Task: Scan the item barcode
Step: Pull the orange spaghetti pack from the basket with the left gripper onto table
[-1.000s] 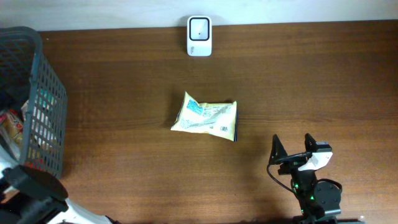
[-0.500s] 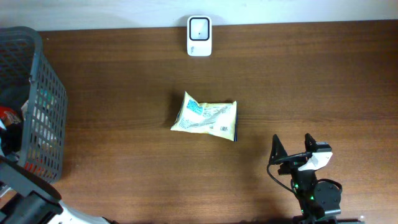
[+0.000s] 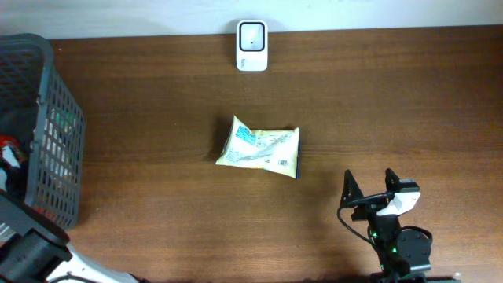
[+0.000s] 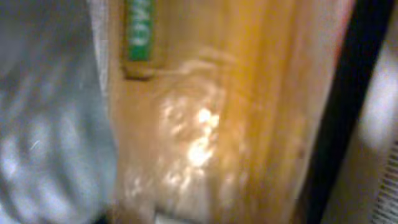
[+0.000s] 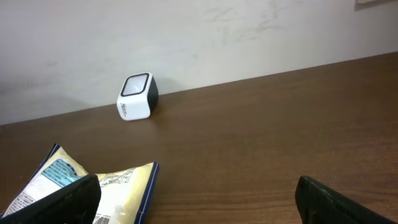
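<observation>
I'm shifting the left arm (image 3: 31, 250) at the basket (image 3: 55, 118) onto an orange packet (image 4: 205, 124) to scan; I can't tell the left fingers' state, and the right fingers (image 5: 59, 198) are staying apart.

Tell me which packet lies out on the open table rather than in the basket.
The yellow packet with the blue label, flat mid-table near the white scanner. The red-wrapped item sits inside the grey basket at the left edge.
</observation>
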Controlling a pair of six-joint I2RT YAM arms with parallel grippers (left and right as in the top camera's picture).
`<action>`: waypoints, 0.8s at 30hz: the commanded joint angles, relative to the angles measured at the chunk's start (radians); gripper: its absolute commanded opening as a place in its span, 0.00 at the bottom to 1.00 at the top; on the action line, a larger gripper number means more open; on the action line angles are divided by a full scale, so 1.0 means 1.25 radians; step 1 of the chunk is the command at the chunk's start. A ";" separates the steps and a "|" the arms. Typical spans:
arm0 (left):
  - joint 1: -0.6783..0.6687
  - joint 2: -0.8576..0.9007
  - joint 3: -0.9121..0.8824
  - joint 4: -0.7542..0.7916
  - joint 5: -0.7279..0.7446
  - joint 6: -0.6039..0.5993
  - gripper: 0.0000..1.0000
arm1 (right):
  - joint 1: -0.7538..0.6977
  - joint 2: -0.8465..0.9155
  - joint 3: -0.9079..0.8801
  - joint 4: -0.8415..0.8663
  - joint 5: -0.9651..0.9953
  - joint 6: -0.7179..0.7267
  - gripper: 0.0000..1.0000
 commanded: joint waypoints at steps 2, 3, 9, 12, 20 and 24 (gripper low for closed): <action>0.003 0.040 0.037 -0.068 -0.006 0.006 0.17 | -0.005 -0.005 -0.005 -0.003 -0.002 0.000 0.99; 0.003 0.037 0.073 -0.101 -0.005 0.006 0.08 | -0.005 -0.005 -0.005 -0.003 -0.002 0.000 0.99; 0.001 0.032 0.493 -0.420 0.129 0.007 0.13 | -0.005 -0.005 -0.005 -0.003 -0.002 0.000 0.99; -0.004 0.031 0.787 -0.587 0.155 0.007 0.14 | -0.005 -0.005 -0.005 -0.003 -0.001 0.000 0.99; -0.200 -0.079 1.198 -0.671 0.264 0.007 0.05 | -0.005 -0.005 -0.005 -0.003 -0.001 0.000 0.99; -0.381 -0.080 1.165 -0.721 0.263 0.007 0.10 | -0.005 -0.005 -0.005 -0.003 -0.002 0.000 0.98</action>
